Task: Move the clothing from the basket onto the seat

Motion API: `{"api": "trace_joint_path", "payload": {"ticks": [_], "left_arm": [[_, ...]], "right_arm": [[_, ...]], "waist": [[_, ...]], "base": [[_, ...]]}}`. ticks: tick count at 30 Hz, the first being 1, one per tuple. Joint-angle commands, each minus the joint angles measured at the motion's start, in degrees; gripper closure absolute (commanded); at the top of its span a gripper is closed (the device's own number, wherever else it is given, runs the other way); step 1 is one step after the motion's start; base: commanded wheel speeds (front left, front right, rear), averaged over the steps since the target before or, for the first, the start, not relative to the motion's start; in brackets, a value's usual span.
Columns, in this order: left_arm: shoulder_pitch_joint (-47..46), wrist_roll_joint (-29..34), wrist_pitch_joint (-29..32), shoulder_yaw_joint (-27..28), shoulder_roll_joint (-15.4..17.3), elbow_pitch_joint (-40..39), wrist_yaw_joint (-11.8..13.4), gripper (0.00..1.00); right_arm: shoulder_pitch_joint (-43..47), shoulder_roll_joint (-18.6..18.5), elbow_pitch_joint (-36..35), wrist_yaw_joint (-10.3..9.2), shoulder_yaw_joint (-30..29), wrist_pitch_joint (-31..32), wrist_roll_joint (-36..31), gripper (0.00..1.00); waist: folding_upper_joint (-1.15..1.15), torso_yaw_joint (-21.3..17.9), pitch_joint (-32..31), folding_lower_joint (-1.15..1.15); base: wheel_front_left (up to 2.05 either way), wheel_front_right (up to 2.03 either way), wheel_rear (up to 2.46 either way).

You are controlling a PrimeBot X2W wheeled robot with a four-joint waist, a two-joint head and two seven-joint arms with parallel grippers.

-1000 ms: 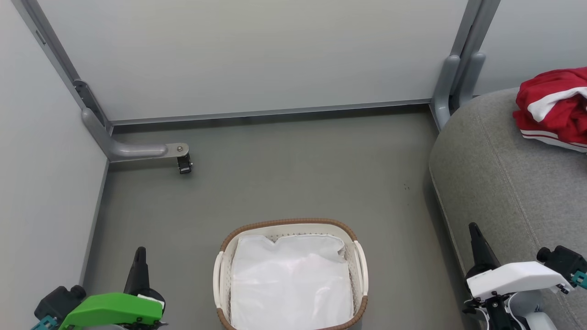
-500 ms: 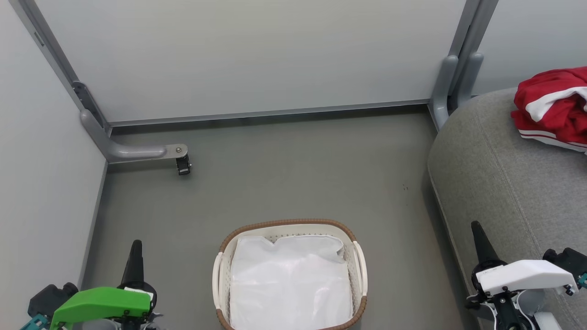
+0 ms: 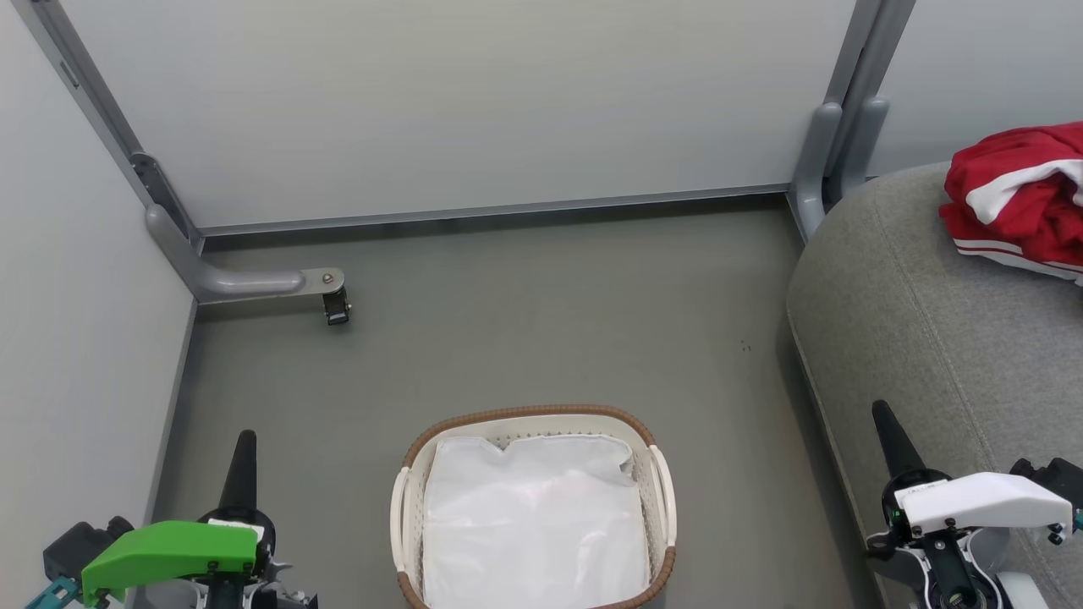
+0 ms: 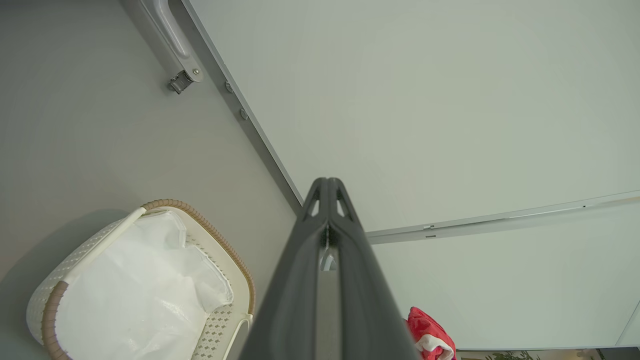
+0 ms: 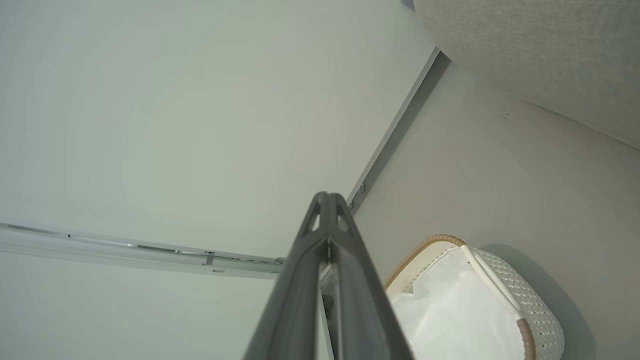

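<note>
While the red clothing (image 3: 1015,194) with its white stripes lies bunched on the far part of the grey seat (image 3: 914,338), at the right edge of the head view, the basket (image 3: 529,414) stands on the floor (image 3: 541,321) well apart from it, low in the middle of that view, lined with a crumpled white sheet (image 3: 533,516). The left end effector (image 3: 244,440), under a green housing, sits at the lower left over the floor, to the left of the basket and apart from it; its two dark fingers are pressed together and point up the view, with nothing between them. The right end effector (image 3: 883,416), under a white housing, sits at the lower right over the near edge of the seat, its fingers likewise closed tight and empty. The left wrist view shows its fingers meeting at the tips, the basket at the lower left and a scrap of the red clothing low on the right. The right wrist view shows the same closed pair, the basket at the lower right and the seat at the upper right. Pale partition panels (image 3: 474,101) stand behind, and a grey bracket foot (image 3: 254,281) with a small caster rests on the floor at the left corner.
</note>
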Motion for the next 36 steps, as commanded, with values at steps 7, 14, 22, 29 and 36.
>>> {"api": "trace_joint_path", "payload": {"ticks": [7, 14, 22, 29, 36], "left_arm": [[-1.87, -3.63, 1.15, 1.15, -0.20, -0.63, -0.66, 1.00], [-2.07, -6.50, 2.01, 1.86, -0.32, -0.72, -1.01, 1.00], [-2.65, -9.42, 3.06, 2.61, -0.46, -0.81, -1.23, 1.00], [-2.92, -11.88, 3.84, 3.13, -0.60, -0.87, -1.57, 1.00], [-3.08, -14.08, 4.57, 3.75, -0.71, -0.88, -1.66, 1.00]], "right_arm": [[-1.01, -0.35, -0.77, -0.03, -0.62, 1.14, 4.47, 1.00], [-1.18, -0.37, -0.96, -0.04, -0.99, 2.11, 7.85, 1.00], [-1.36, -0.40, -1.11, -0.04, -1.40, 3.04, 11.45, 1.00], [-1.51, -0.42, -1.22, -0.04, -1.72, 3.87, 14.45, 1.00], [-1.54, -0.44, -1.35, -0.04, -1.99, 4.61, 17.22, 1.00]], "waist": [[0.00, -0.12, -0.06, 0.00], [0.00, -0.24, -0.13, 0.00], [0.00, -0.37, -0.20, 0.00], [0.00, -0.49, -0.26, 0.00], [0.00, -0.60, -0.32, 0.00]], "base": [[0.00, 0.00, 0.00], [0.00, 0.00, 0.00], [0.00, 0.00, 0.00], [0.00, 0.00, 0.00], [0.00, 0.00, 0.00]]}}
